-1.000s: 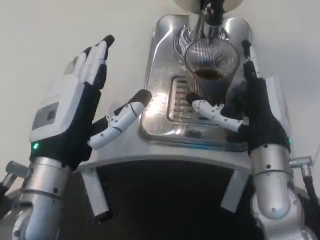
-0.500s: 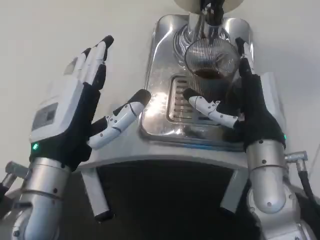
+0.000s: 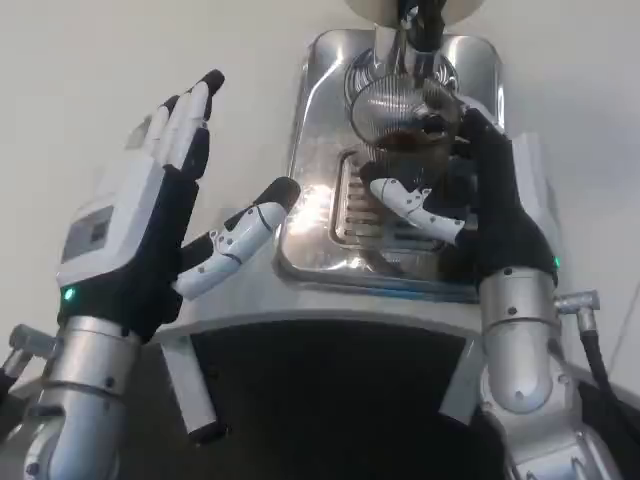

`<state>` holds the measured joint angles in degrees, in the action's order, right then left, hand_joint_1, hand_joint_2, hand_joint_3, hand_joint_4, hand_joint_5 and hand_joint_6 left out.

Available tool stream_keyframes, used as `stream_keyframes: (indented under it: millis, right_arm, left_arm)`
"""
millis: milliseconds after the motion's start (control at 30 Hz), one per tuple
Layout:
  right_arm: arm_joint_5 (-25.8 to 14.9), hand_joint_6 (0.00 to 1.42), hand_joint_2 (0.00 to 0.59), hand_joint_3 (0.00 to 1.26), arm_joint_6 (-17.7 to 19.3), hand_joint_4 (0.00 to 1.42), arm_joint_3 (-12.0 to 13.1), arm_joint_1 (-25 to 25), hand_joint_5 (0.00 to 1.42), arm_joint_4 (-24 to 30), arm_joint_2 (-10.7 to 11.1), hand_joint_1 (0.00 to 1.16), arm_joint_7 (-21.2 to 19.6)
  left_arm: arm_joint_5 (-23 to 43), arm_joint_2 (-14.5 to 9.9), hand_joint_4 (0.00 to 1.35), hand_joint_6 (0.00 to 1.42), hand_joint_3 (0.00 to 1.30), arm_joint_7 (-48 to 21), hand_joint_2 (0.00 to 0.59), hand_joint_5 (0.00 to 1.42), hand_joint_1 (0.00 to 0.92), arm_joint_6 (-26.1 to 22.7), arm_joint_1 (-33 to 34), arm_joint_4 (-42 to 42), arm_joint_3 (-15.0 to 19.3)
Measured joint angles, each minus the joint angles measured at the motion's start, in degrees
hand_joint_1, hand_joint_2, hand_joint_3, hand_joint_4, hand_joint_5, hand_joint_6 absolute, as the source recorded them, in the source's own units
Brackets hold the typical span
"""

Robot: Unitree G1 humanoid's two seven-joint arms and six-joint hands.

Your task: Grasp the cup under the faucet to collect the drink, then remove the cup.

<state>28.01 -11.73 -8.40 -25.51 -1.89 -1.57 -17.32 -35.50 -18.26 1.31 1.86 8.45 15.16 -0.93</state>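
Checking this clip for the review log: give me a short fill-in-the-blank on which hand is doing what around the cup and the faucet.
1. The ribbed glass cup stands under the faucet and is gripped by the ____ hand.
2. The liquid in the cup is ____ in colour.
3. The left hand is raised beside the silver drip tray with its fingers ____.
4. The cup stands above the tray's slotted ____.

Missing words: right; dark brown; spread apart; grate

left hand [image 3: 140, 225] — raised, fingers spread, holding nothing | right hand [image 3: 490, 205] — fingers curled round the cup [image 3: 405, 125]
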Motion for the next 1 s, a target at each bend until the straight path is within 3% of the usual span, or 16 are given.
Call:
stream_keyframes:
  millis: [133,300,1000]
  right_arm:
    - [1.0,1.06,0.451,0.66,0.1,0.7,-0.1,-0.3,0.8,-0.9,-0.5,1.16,-2.9]
    - [1.4,1.11,0.45,0.69,0.7,0.72,0.0,-1.1,0.84,-2.6,-0.5,1.16,-5.6]
    - [1.5,1.18,0.419,0.75,2.6,0.8,-0.4,-0.3,0.9,-2.9,-0.5,1.16,-6.5]
  left_arm:
    - [0.0,0.0,0.0,0.0,0.0,0.0,0.206,0.0,0.0,-0.1,0.0,0.0,0.0]
    - [0.0,0.0,0.0,0.0,0.0,0.0,0.206,0.0,0.0,-0.1,0.0,0.0,0.0]
    - [1.0,-0.1,0.0,0.0,0.0,0.0,0.207,0.0,0.0,-0.1,0.8,-1.3,0.0]
